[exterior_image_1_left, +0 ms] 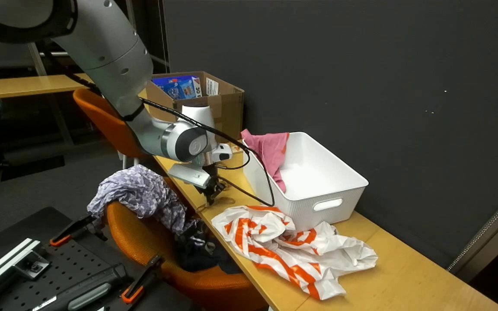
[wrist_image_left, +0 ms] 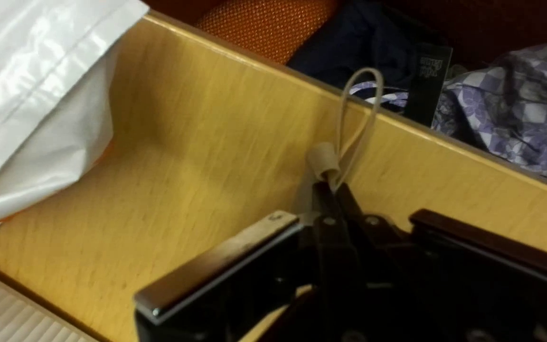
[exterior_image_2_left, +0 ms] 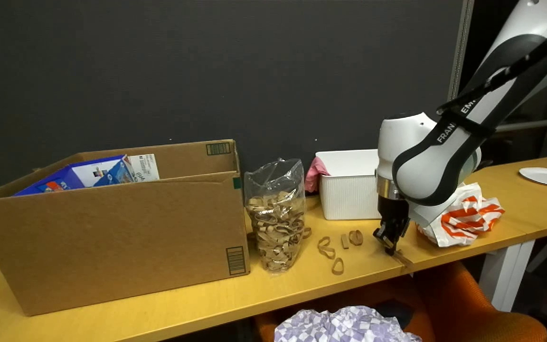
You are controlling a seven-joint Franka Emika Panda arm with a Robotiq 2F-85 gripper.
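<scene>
My gripper [wrist_image_left: 332, 186] points down at the wooden table and its fingertips are together on a tan rubber band [wrist_image_left: 323, 159]. The band's loop sticks out past the tips towards the table edge. In both exterior views the gripper [exterior_image_2_left: 391, 251] [exterior_image_1_left: 210, 199] is low, close to the table surface, and the band [exterior_image_2_left: 401, 259] shows small at the tips. Several loose rubber bands [exterior_image_2_left: 325, 247] lie on the table beside the gripper. A clear plastic bag of rubber bands [exterior_image_2_left: 277, 228] stands upright between them and the cardboard box.
A white bin [exterior_image_1_left: 331, 203] with a pink cloth [exterior_image_1_left: 269, 151] over its rim stands behind the gripper. A crumpled white-and-orange bag [exterior_image_1_left: 292, 250] lies beside it. A cardboard box [exterior_image_2_left: 126, 247] holds blue packages. Chairs [exterior_image_1_left: 145, 233] and a checked cloth [exterior_image_2_left: 344, 325] are at the table edge [wrist_image_left: 254, 64].
</scene>
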